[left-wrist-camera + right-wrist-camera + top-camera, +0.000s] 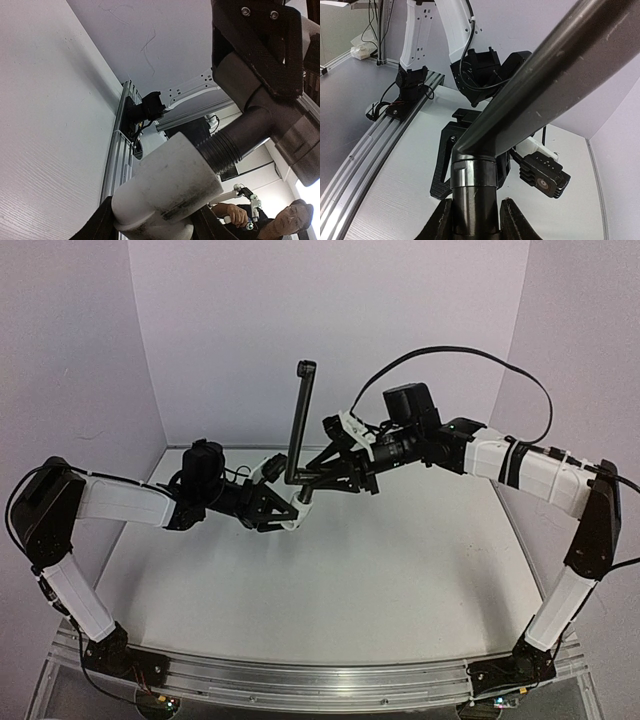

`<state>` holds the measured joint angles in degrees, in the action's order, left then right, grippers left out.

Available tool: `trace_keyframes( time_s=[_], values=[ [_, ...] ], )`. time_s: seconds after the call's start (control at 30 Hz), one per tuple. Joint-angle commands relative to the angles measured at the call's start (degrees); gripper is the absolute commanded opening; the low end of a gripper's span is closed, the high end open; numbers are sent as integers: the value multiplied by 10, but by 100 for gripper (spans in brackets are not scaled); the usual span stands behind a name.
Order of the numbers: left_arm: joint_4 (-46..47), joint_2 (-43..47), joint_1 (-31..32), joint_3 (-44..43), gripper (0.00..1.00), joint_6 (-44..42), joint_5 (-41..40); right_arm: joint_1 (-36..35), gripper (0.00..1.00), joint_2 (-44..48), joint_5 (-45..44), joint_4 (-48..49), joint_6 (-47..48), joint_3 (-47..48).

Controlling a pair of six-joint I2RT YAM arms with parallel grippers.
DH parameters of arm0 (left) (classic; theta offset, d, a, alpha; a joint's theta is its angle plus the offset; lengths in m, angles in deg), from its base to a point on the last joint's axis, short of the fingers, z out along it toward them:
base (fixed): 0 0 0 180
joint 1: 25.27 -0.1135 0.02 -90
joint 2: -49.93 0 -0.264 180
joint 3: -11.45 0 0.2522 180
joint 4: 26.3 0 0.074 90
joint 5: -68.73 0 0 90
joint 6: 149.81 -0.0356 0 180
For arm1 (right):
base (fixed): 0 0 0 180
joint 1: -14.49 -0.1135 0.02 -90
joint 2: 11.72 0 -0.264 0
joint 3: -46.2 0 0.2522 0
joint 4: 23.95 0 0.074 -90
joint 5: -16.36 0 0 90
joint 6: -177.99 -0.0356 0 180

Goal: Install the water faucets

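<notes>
The black faucet (299,420) stands upright in mid-air over the table, its short crossbar at the top. In the right wrist view my right gripper (475,220) is shut on its round lower body (472,200), and the long rod (560,75) runs off to the upper right. Below it, my left gripper (155,225) is shut on the white cylindrical fitting (170,185). The faucet's threaded black end (220,150) enters the top of that fitting. In the top view the left gripper (288,510) and the right gripper (312,482) meet at the faucet's foot, beside the fitting (299,508).
Both arms hang above the white table (400,570), which has white walls on three sides. An aluminium rail (320,680) with the arm bases runs along the near edge. A person (295,220) shows at the edge of the left wrist view.
</notes>
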<state>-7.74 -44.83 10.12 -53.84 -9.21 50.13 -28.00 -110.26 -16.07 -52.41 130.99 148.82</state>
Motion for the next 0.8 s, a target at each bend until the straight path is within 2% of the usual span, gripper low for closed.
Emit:
trace_keyframes(
  time_s=[0.0,0.3,0.77],
  values=[
    [4,29,-3,-24,0,-18,-4,-7,0,-4,4,32,-4,31],
    [15,40,-4,-17,0,-19,-8,-8,0,-2,-2,35,-4,13],
    [5,62,-4,-11,0,-52,-7,-8,0,-16,-7,87,-70,3]
  ],
)
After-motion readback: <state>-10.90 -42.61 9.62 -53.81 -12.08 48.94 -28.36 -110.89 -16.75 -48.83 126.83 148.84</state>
